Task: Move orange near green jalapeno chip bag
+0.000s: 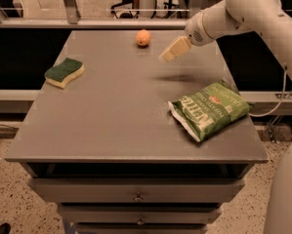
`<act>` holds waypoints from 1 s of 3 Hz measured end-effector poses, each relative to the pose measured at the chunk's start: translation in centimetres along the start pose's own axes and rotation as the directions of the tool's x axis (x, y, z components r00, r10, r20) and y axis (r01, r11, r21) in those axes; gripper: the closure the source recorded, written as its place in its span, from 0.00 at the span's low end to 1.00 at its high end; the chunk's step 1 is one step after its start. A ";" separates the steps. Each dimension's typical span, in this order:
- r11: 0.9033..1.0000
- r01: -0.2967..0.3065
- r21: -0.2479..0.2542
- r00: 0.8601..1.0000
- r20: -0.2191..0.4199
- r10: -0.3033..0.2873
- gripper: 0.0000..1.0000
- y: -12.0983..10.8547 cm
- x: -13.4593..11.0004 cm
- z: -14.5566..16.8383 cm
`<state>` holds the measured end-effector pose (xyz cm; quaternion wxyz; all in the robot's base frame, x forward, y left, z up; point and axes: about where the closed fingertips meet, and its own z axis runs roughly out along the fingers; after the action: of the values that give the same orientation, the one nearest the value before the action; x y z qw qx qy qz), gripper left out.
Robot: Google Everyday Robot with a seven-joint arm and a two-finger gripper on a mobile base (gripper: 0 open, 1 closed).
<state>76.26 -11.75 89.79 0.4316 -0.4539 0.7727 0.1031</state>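
Observation:
The orange (143, 37) is a small round fruit lying near the far edge of the grey table (111, 111), around its middle. The green jalapeno chip bag (209, 109) lies flat at the right side of the table, near the front. My gripper (165, 57) hangs in the air above the table, right of the orange and a little nearer than it, beyond the bag. It touches neither. It holds nothing.
A yellow sponge with a green top (64, 72) lies at the table's left side. Drawers (135, 196) sit under the front edge. A railing and office chairs stand beyond the far edge. A cable (277, 101) hangs at the right.

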 end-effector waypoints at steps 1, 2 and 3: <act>0.998 -0.062 -0.029 0.992 0.104 0.065 0.00 -0.3 -2.9 3.6; 0.992 -0.116 -0.043 0.980 0.157 0.121 0.00 -0.4 -4.5 7.0; 0.987 -0.155 -0.043 0.968 0.192 0.160 0.00 -0.6 -6.2 9.9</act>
<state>83.79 -2.83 88.67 0.4895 -0.3846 0.7588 0.1917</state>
